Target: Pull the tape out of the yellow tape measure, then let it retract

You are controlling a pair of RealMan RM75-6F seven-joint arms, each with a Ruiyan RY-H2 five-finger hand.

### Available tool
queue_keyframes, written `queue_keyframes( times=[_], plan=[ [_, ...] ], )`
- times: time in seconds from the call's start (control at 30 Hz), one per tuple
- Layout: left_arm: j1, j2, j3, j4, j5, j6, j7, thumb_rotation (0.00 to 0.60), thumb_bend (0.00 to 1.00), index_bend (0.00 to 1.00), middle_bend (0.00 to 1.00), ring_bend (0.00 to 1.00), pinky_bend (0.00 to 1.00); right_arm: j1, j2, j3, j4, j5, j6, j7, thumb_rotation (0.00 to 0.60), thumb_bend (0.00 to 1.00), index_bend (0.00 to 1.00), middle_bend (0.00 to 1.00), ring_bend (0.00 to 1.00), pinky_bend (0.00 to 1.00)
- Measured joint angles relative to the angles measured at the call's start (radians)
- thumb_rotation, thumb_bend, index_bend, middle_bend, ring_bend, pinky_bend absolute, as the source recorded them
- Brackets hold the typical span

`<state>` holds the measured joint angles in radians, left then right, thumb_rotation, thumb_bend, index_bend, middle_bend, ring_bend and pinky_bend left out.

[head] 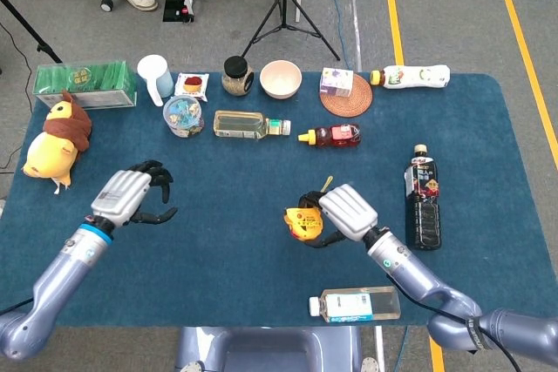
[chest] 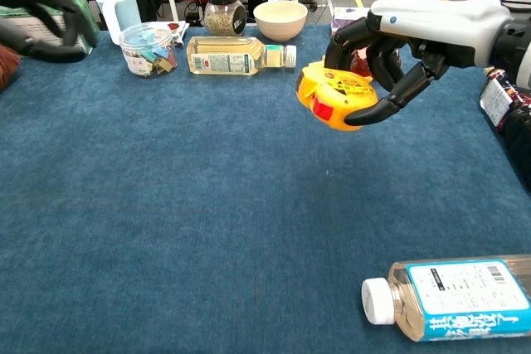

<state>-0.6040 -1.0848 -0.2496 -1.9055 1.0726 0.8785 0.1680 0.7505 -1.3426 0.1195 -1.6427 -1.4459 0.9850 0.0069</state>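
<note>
— Just right of the middle of the head view: rounded yellow plastic tape measure [head: 302, 222], lifted clear of the blue cloth-covered table [head: 235, 259], wrapped in the dark fingers of the right hand [head: 342, 213].

— Gripped firmly, then? And the other one?

— Yes, curled around the case from above and behind. Left hand [head: 131, 195] hovering at the lower left, fingers apart, holding nothing.

— How likely to handle?

— Probably a hard, stiff shell, fairly light, a bit smooth; no give under squeezing. Best kept clamped by the body while taking the tape by its end hook at the mouth. Hook too small to make out; blade likely thin, springy, quick to snap back.

— Containers round about?

— Along the upper edge: clear round plastic tub [head: 183, 116] packed with small colourful pieces, dark-lidded glass jar [head: 235, 76] of brownish grains, pale bowl [head: 280, 78] showing nothing inside, white cup [head: 155, 77]. Below those, clear bottle of yellowish liquid [head: 248, 125] lying flat, red squeeze bottle with yellow nozzle [head: 331, 135] also on its side. Toward the right edge, dark bottle with black label [head: 423, 196]; near the bottom edge, clear bottle with white cap [head: 356, 304] lying flat.
</note>
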Motion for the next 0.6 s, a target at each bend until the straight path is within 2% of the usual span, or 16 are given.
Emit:
queue_keyframes(
  times=[0.1,0.27,0.47,0.6],
  plan=[
    [-0.059,-0.033,-0.023,0.025,-0.038,-0.053,-0.014,0.327,0.27,0.55,0.25,0.07,0.17,0.001,-0.002,0.009,-0.019,0.017,0.0,-0.022,0.425,0.23,0.59,0.6,0.65,0.62],
    [-0.144,-0.102,-0.049,0.072,-0.083,-0.107,-0.028,0.32,0.28,0.55,0.21,0.02,0.15,0.002,-0.023,0.017,-0.024,0.032,0.0,-0.039,0.425,0.23,0.59,0.6,0.65,0.62],
    [-0.217,-0.153,-0.053,0.112,-0.101,-0.155,-0.033,0.32,0.28,0.55,0.15,0.0,0.11,0.009,-0.043,0.026,-0.012,0.045,-0.009,-0.046,0.425,0.23,0.59,0.6,0.65,0.62],
    [-0.249,-0.165,-0.05,0.128,-0.101,-0.183,-0.031,0.383,0.28,0.5,0.1,0.0,0.11,0.013,-0.049,0.031,-0.004,0.053,-0.015,-0.043,0.424,0.23,0.59,0.6,0.65,0.62]
  ],
)
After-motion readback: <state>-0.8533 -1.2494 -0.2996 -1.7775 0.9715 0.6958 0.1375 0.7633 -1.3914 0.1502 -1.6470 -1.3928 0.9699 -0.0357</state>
